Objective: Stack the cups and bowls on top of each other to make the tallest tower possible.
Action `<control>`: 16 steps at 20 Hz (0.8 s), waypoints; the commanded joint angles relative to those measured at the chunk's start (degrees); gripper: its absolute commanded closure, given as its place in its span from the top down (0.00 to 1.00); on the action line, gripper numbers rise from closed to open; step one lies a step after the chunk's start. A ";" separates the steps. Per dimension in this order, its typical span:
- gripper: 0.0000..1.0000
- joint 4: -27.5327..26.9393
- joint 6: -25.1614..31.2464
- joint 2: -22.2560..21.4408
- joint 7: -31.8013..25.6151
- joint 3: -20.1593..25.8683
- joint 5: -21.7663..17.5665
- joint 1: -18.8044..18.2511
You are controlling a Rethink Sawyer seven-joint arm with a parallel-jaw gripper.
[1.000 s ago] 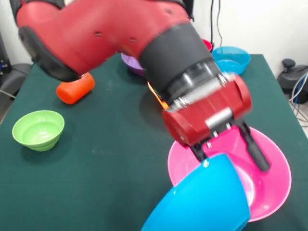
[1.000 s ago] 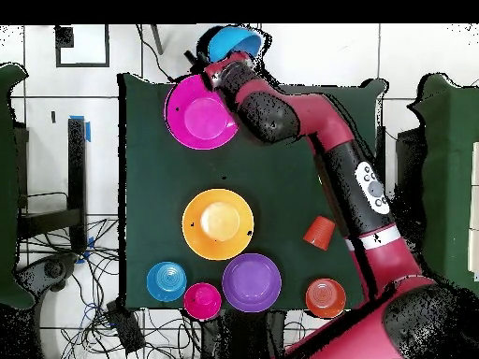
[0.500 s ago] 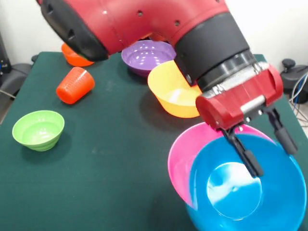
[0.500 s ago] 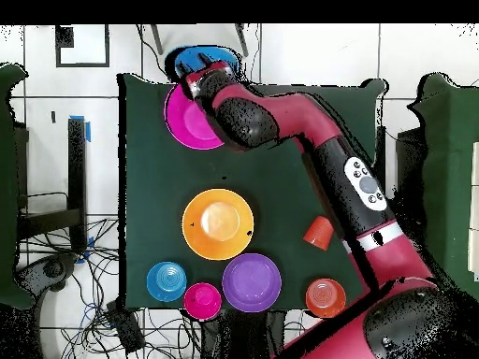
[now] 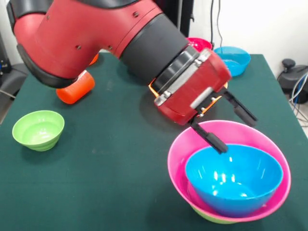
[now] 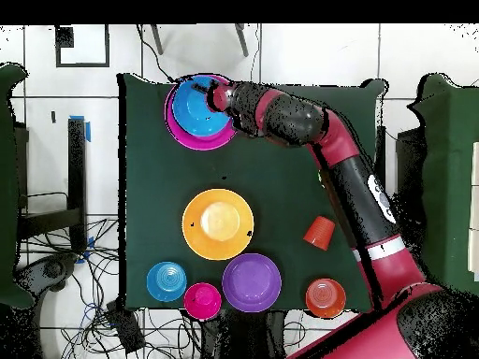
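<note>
The tower stands near the table's front right: a big pink bowl [image 5: 179,159] with a medium blue bowl [image 5: 233,180] nested in it and a green bowl [image 5: 208,219] showing underneath. My gripper [image 5: 237,134] is open and empty, just above the pink bowl's far rim. In the overhead view the gripper [image 6: 217,96] sits at the edge of the blue bowl [image 6: 196,107] inside the pink bowl [image 6: 183,136]. The orange-red cup [image 5: 74,89] lies on its side at the left; it also shows in the overhead view [image 6: 319,232].
A small green bowl [image 5: 38,129] stands front left. The large orange bowl [image 6: 218,224], purple bowl [image 6: 252,281], small blue bowl [image 6: 166,281], magenta-red bowl [image 6: 202,300] and small orange bowl [image 6: 325,297] stand toward the robot's side. My arm hides much of the table's middle in the front view.
The blue bowl was tilted in my gripper over the pink bowl; now it rests upright inside it. The gripper has let go and drawn back toward the robot.
</note>
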 commanded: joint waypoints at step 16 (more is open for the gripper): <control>1.00 -11.11 15.01 0.77 -19.89 -4.60 0.46 4.71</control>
